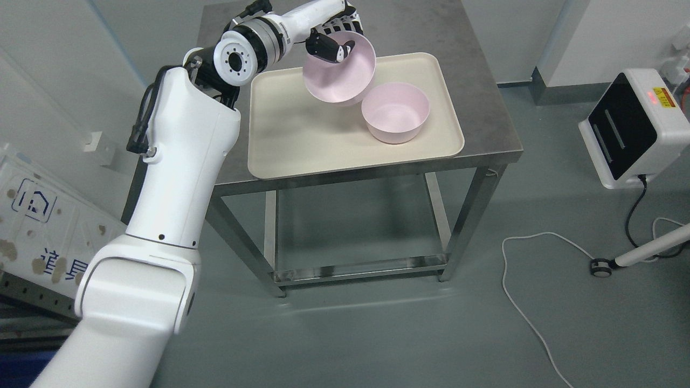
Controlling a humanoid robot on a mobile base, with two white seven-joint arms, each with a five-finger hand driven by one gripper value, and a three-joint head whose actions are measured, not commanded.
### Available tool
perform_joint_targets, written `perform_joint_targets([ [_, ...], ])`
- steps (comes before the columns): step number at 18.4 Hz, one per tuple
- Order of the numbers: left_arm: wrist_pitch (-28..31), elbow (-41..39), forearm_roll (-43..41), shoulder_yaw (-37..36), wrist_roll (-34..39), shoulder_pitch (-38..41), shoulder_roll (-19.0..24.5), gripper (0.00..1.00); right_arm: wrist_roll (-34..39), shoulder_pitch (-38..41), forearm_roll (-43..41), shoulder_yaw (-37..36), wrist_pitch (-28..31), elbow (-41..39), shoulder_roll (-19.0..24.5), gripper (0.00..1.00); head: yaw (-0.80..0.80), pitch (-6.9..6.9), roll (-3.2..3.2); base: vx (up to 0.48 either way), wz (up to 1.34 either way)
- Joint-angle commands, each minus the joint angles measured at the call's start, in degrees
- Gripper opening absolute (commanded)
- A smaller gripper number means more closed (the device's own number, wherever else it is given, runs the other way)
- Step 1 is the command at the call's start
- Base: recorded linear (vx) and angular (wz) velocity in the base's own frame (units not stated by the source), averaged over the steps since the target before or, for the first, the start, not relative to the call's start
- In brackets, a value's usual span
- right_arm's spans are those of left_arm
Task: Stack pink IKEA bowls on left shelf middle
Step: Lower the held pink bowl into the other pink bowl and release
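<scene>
My left hand [335,33] grips a pink bowl [339,75] by its far rim, thumb inside and fingers behind. That bowl is lifted and tilted, its opening facing me, above the cream tray [280,140]. A second pink bowl [395,112] sits upright on the tray just to the right of the held one; the two rims nearly touch in the picture. The left arm reaches in from the lower left across the table's left side. The right arm does not show.
The tray lies on a steel table [485,124] with an open lower frame [356,267]. A white and black device [636,126] stands on the floor at right, with a cable [531,318] trailing over the grey floor.
</scene>
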Motion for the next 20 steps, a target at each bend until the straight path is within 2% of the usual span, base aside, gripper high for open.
perform_joint_targets([
  [1,0.2,-0.6,1.8,-16.0,3.7,-1.9,-2.0,0.02,0.0,0.0,0.4,-0.6,0.0,0.0,-1.0,1.00,0.00,0.00,0.00,0.000,0.00],
  [4,0.4,-0.1,3.6,-20.9,6.8,-1.9,-2.0,0.02,0.0,0.0,0.4,-0.6,0.0,0.0,-1.0,1.00,0.00,0.00,0.00,0.000,0.00],
  [14,1.5,2.1,3.3,-20.3,7.3,-1.8,-2.0,0.05,0.0,0.0,0.4,-0.6,0.0,0.0,-1.0,1.00,0.00,0.00,0.00,0.000,0.00],
  [15,1.4,2.3,3.2,-19.7,7.3,-1.8,-2.0,0.19,0.0,0.0,0.4,-0.6,0.0,0.0,-1.0,1.00,0.00,0.00,0.00,0.000,0.00],
  [16,1.4,2.6,2.8,-18.7,7.3,-1.8,-2.0,0.43,0.0,0.0,0.4,-0.6,0.0,0.0,-1.0,1.00,0.00,0.00,0.00,0.000,0.00],
  [18,1.1,2.6,2.8,-15.8,7.3,-1.6,-2.0,0.53,0.0,0.0,0.4,-0.6,0.0,0.0,-1.0,1.00,0.00,0.00,0.00,0.000,0.00],
  [20,0.8,1.8,3.2,-6.7,7.3,-1.7,-2.0,0.65,0.0,0.0,0.4,-0.6,0.0,0.0,-1.0,1.00,0.00,0.00,0.00,0.000,0.00],
])
